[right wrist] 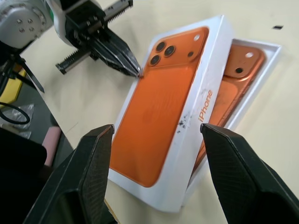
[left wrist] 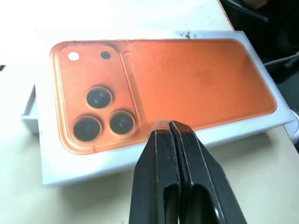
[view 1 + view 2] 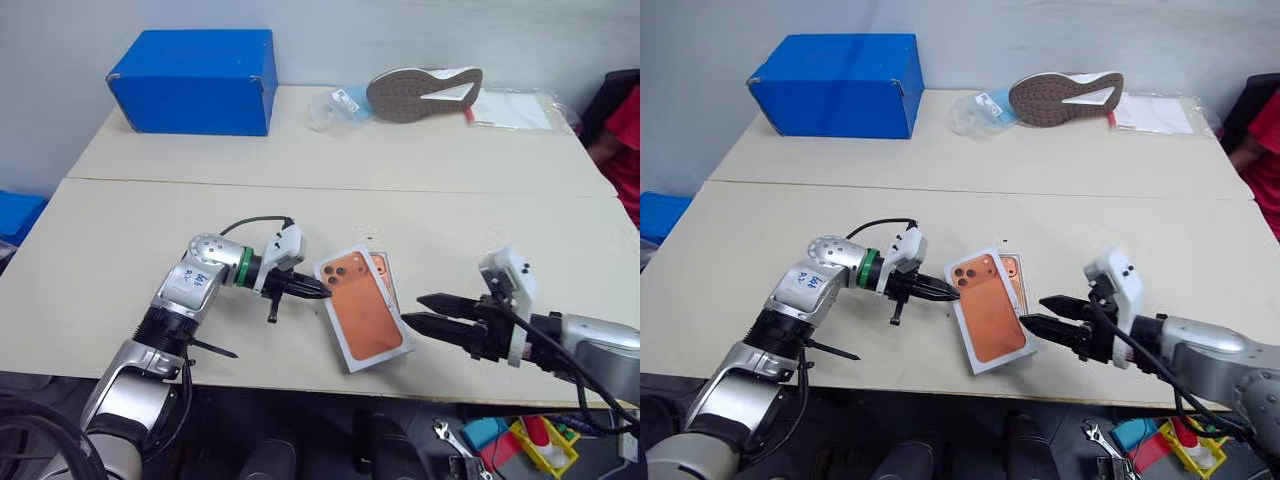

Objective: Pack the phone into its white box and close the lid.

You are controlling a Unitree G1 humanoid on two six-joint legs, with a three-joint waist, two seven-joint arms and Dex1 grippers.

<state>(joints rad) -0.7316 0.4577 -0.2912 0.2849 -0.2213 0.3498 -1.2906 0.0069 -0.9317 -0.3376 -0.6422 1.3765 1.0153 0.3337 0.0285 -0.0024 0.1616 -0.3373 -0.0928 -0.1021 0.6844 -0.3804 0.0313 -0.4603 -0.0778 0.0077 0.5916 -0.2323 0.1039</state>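
My left gripper (image 3: 952, 291), jaws pressed together, touched the white orange-printed lid (image 1: 161, 121) lying askew over the white box (image 1: 261, 70) holding the orange phone (image 1: 238, 70); my right gripper (image 3: 1035, 312) stood spread nearby.

White lid (image 1: 163, 116) with orange phone picture; orange-copper phone (image 1: 240, 63) in white box (image 1: 266, 60); black fingers (image 2: 175, 177)

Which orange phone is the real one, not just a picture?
The phone lying inside the white box; the other is printed flat on the lid leaning over it.
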